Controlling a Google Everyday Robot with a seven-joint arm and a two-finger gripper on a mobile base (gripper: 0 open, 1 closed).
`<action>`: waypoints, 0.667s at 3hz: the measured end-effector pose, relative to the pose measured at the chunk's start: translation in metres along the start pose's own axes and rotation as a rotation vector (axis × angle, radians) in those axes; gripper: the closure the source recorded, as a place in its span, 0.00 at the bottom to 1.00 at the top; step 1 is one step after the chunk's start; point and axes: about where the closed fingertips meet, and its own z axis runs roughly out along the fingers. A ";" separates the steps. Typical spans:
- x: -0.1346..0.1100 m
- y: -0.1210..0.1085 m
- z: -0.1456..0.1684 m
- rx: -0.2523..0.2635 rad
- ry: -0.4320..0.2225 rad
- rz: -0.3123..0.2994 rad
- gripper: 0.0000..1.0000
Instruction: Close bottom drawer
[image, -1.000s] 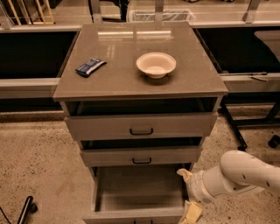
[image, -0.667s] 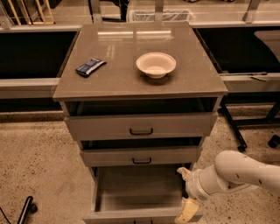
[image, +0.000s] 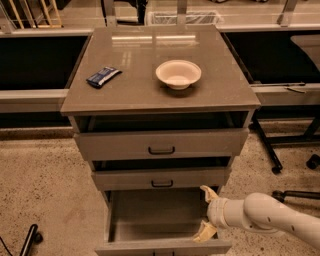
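The bottom drawer (image: 150, 220) of the grey-taupe cabinet is pulled far out, showing its empty grey box interior; its front panel (image: 165, 247) sits at the lower edge of the view. My gripper (image: 207, 212) comes in from the lower right on a white arm. Its cream fingers are spread apart, one finger (image: 208, 192) near the drawer's back right, the other (image: 204, 232) just behind the front panel, at the drawer's right side wall. It holds nothing.
The top drawer (image: 161, 144) and middle drawer (image: 161, 178) stand slightly open. On the cabinet top lie a cream bowl (image: 178, 74) and a dark blue snack packet (image: 103, 76). Chair legs with castors (image: 272, 150) stand at right; a dark pole (image: 27, 240) lies at lower left.
My gripper and arm have shifted a little to the left, toward the bottom drawer's right side. The drawers have not visibly moved.
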 end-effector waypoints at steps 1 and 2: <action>0.016 -0.036 -0.001 0.112 -0.139 -0.077 0.00; 0.032 -0.047 0.009 0.125 -0.184 -0.101 0.00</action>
